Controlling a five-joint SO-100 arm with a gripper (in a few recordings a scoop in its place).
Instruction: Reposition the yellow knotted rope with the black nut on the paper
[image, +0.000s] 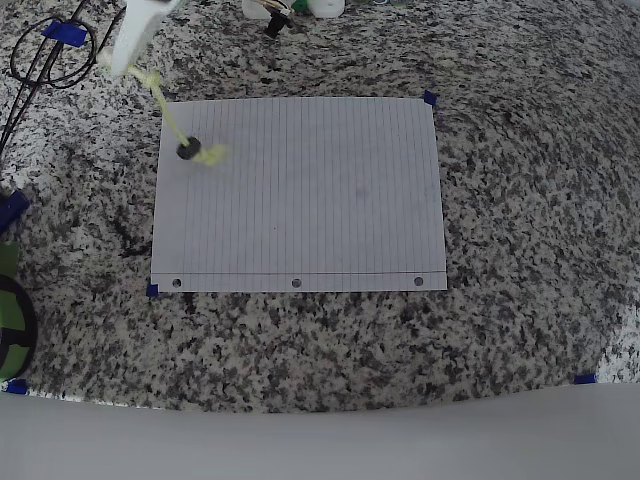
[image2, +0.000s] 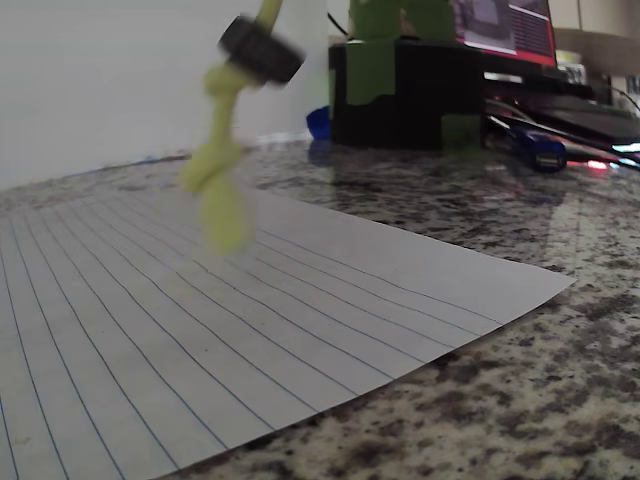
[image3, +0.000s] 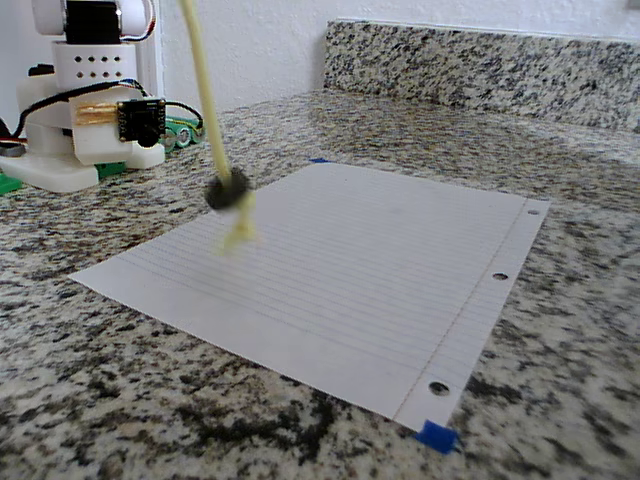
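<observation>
The yellow knotted rope hangs in the air, the black nut low on it, dangling blurred just above the paper near a far corner. The gripper pinches the top knot. Best lower slowly — let the swing settle first.

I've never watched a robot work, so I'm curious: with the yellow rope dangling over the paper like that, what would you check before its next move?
1. Yellow knotted rope lifted: ok, it hangs off the sheet.
2. Black nut on the rope: ok, sitting above the bottom knot.
3. Rope steady: not ok, its lower end is blurred, apparently swinging.
4. Rope end over the paper: ok, near the top-left corner in the overhead view.
5. Paper flat: ok, blue tape marks a corner.
6. Gripper hold on the rope: ok, the rope hangs in the air from it.
</observation>
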